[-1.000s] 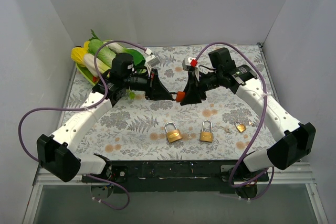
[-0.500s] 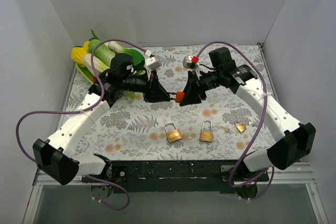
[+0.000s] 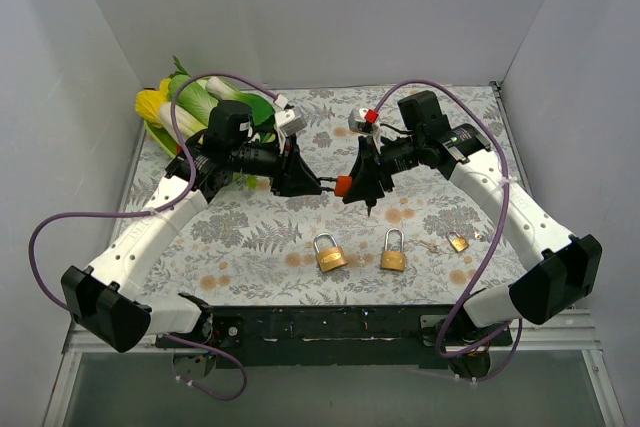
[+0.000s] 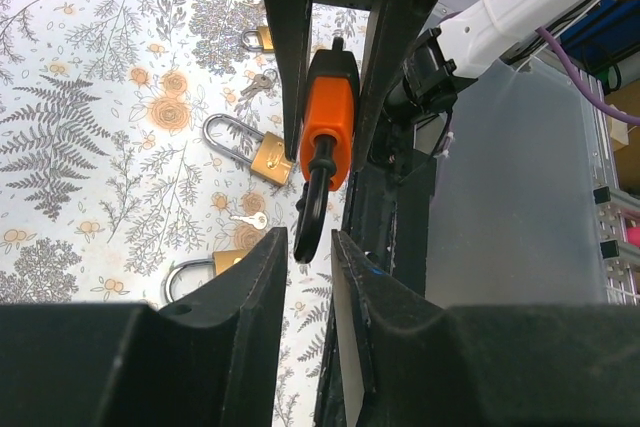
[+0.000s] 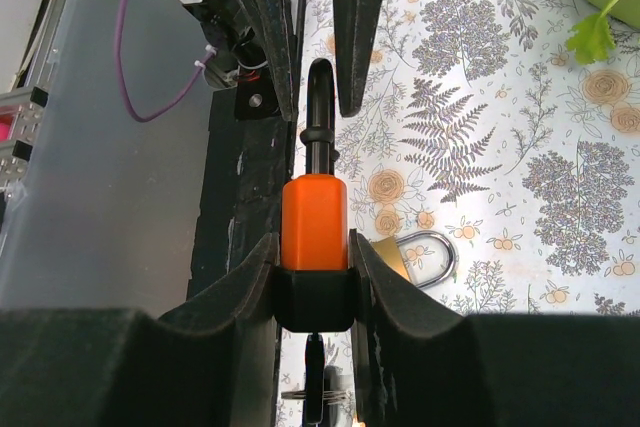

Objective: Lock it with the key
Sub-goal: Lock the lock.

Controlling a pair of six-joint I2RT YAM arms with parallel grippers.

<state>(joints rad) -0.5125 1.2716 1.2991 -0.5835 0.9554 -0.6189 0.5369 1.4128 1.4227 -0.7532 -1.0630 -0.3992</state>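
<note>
Mid-air, centre: orange padlock [image 5: 314,223] w/ black shackle [image 5: 320,97], pinched by right pincer [image 5: 314,249]; left pincer [image 4: 307,239] spread round shackle.

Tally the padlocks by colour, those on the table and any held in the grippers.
Brass padlocks: 3
Orange padlock: 1
Total: 4

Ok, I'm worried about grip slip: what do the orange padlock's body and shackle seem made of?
The orange padlock body is probably plastic or a plastic cover: matte, uniform colour, only a soft sheen. The shackle is black and smooth with a slight gloss; likely coated metal, though the finish hides what is beneath.
</note>
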